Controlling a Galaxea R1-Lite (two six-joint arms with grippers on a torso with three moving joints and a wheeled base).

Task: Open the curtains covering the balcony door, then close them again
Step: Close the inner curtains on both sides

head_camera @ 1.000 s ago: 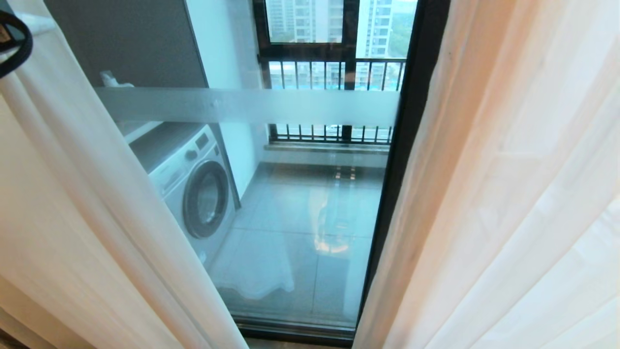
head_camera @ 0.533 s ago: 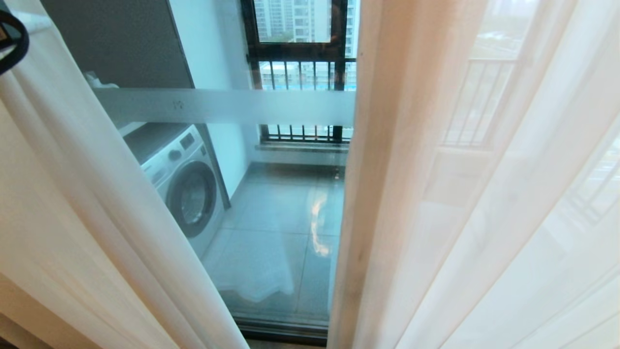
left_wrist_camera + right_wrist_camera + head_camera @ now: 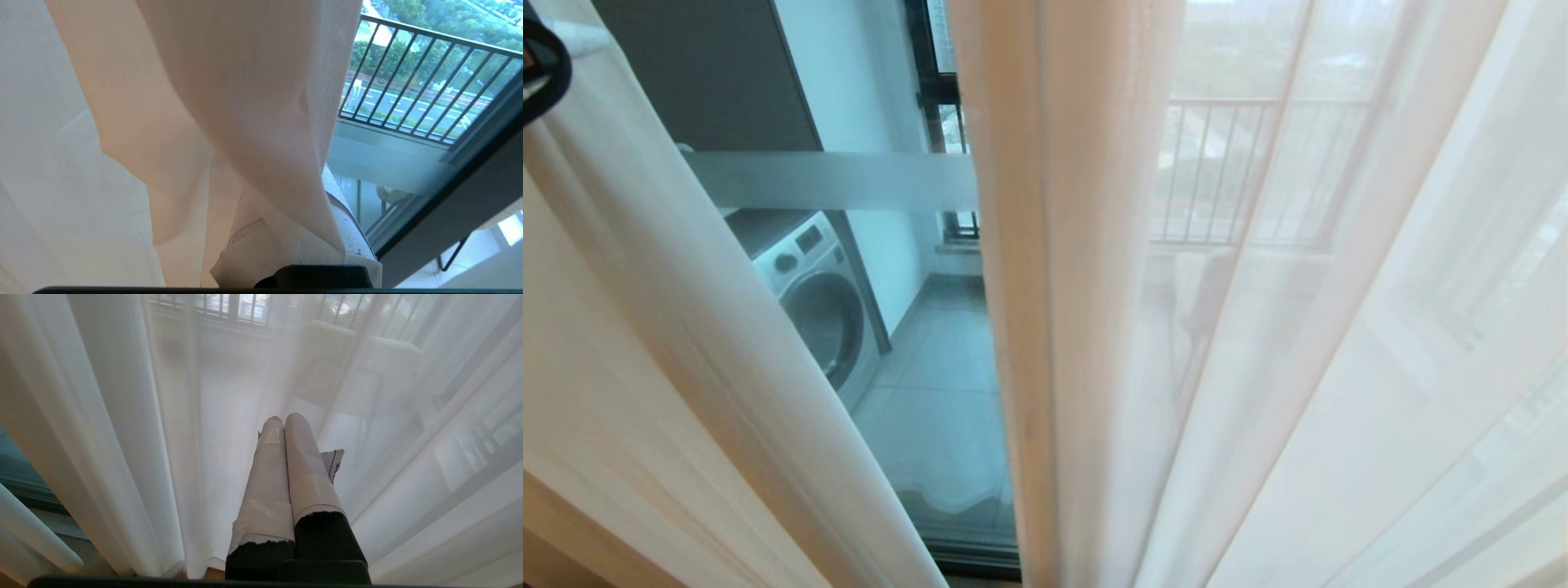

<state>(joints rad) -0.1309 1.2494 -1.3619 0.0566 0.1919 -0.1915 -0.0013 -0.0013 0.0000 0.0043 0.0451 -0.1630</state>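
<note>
- Now the curtains cover more of the balcony door than they did a moment ago.
- The right-hand curtain's edge sits further to the left in the head view than before, and the strip of bare glass is much thinner.
- The whole picture has slid sideways too, so the robot itself seems to be moving, not only the cloth.
- The dark door post that showed a second ago is now hidden behind the cloth.
- The washing machine on the balcony can be seen through the gap that is left.
- The other curtain hangs on the left side, so the gap lies between the two.
- In the left wrist view, the left end effector has its white-wrapped fingers together, and folds of curtain hang over them; it looks clamped on the cloth, pulling it along.
- In the right wrist view, the right end effector has its two fingers pressed together with nothing between them. It points at the see-through curtain and does no work.
- I think this is the closing part of the job, and it is well along.
- A strip of glass is left to cover, so the pull needs to go on until the two curtains meet.
</note>
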